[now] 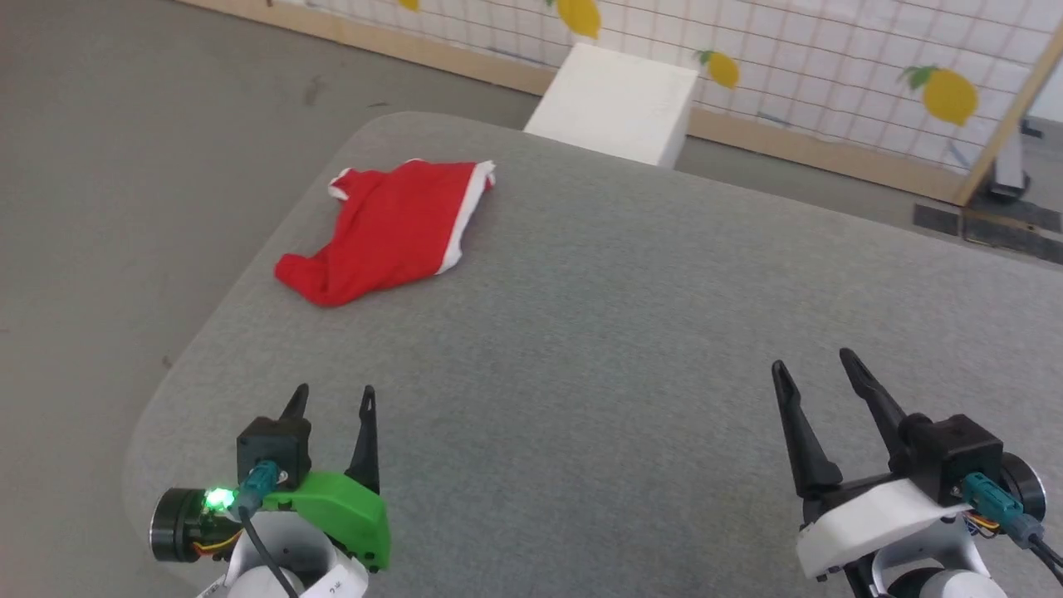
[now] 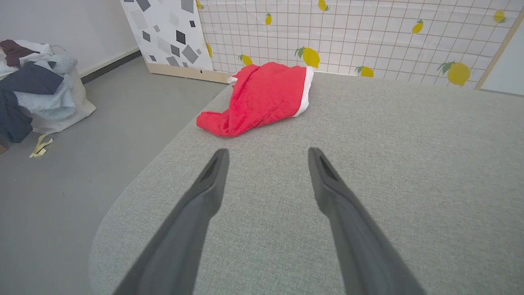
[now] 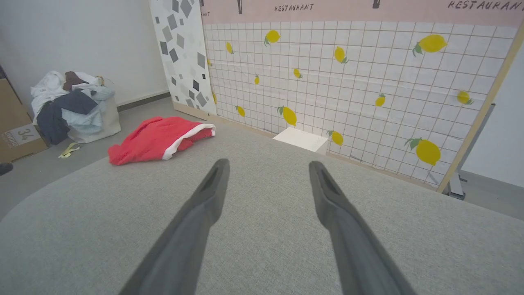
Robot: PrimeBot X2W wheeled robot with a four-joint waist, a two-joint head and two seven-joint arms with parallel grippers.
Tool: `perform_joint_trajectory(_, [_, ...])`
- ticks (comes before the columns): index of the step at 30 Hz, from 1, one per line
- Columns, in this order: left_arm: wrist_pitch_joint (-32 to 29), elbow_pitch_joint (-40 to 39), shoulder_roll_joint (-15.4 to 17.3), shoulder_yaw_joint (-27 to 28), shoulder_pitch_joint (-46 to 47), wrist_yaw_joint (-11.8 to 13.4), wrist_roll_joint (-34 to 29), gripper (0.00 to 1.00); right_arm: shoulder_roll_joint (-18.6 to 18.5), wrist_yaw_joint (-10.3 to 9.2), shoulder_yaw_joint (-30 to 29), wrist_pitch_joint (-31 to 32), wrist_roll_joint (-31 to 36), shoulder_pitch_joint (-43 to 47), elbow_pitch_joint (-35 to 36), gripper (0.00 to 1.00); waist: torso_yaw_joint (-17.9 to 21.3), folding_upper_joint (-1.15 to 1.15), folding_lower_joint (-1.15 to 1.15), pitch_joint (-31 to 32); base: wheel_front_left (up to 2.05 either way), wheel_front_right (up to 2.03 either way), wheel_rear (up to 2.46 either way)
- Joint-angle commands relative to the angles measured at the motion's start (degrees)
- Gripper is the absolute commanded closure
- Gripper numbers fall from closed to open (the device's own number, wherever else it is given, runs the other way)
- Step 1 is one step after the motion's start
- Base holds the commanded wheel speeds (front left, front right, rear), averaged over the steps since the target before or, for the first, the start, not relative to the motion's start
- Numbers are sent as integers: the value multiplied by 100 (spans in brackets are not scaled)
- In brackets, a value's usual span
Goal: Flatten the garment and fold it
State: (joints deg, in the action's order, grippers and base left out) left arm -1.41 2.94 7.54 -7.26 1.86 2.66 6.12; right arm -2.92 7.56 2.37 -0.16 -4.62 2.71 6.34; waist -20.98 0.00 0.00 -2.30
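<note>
**Q:** Item 1, garment?
**A:** Red garment w/ white trim, crumpled in a heap at far-left corner of grey table, nr the edge.
**Q:** Item 2, L side?
**A:** My left pincer: fingers parted, nothing held, over near-left of table, well apart from garment.
**Q:** Item 3, R side?
**A:** My right pincer: parted too, nothing held, near-right.

Grey cloth-topped table on grey floor. Lemon-print grid panel stands behind a white box. Clothes heap near white wall.
</note>
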Motion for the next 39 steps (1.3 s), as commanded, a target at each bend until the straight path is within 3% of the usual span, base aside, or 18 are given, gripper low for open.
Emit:
perform_joint_trajectory(1, [34,3,28,-21,140,42,-3,0,4,-8,15,21,-27,102,34,0,-167,0,0,-7,0,0,0])
perform_joint_trajectory(16, [78,-1,68,-90,108,94,43,0,3,-8,90,48,23,147,22,0,-314,0,0,-78,0,0,0])
perform_joint_trajectory(25, [-128,-69,99,-40,213,34,267,0,-91,-8,127,106,31,97,100,0,-101,0,0,-291,0,0,0])
perform_joint_trajectory(32, [-729,188,243,-159,870,-282,425,0,-262,-8,43,239,50,-27,377,0,204,0,0,-849,0,0,0])
perform_joint_trajectory(39, [-1373,1265,590,-182,2110,-644,515,0,-482,-8,54,336,83,-228,670,0,607,0,0,-1582,0,0,0])
